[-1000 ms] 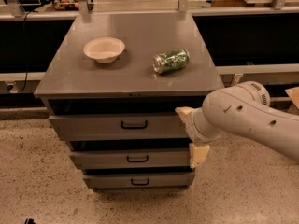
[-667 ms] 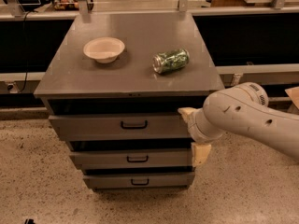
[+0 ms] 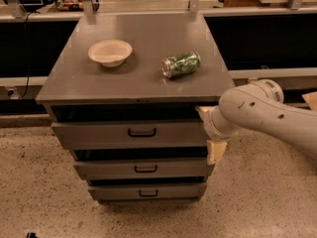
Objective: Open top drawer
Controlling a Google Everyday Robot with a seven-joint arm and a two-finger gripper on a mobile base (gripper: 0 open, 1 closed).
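Note:
The top drawer [image 3: 99, 133] is the widest grey front of the grey metal cabinet, with a small black loop handle [image 3: 142, 132] at its centre. A dark gap shows above its front panel. My gripper [image 3: 209, 131] is at the right end of this drawer front, well to the right of the handle. One cream fingertip [image 3: 202, 110] shows at the panel's upper corner and the other [image 3: 216, 152] below its lower edge. The fingers stand apart, open, holding nothing. My white arm [image 3: 267, 115] reaches in from the right.
Two narrower drawers [image 3: 141, 168] sit below the top one. On the cabinet top [image 3: 143, 43] stand a cream bowl [image 3: 110, 52] and a green can [image 3: 181, 65] lying on its side. Speckled floor [image 3: 39, 192] lies around the cabinet; dark shelving runs behind.
My gripper has shifted slightly right and in toward the cabinet at the drawer's right end. The drawer front has not visibly moved.

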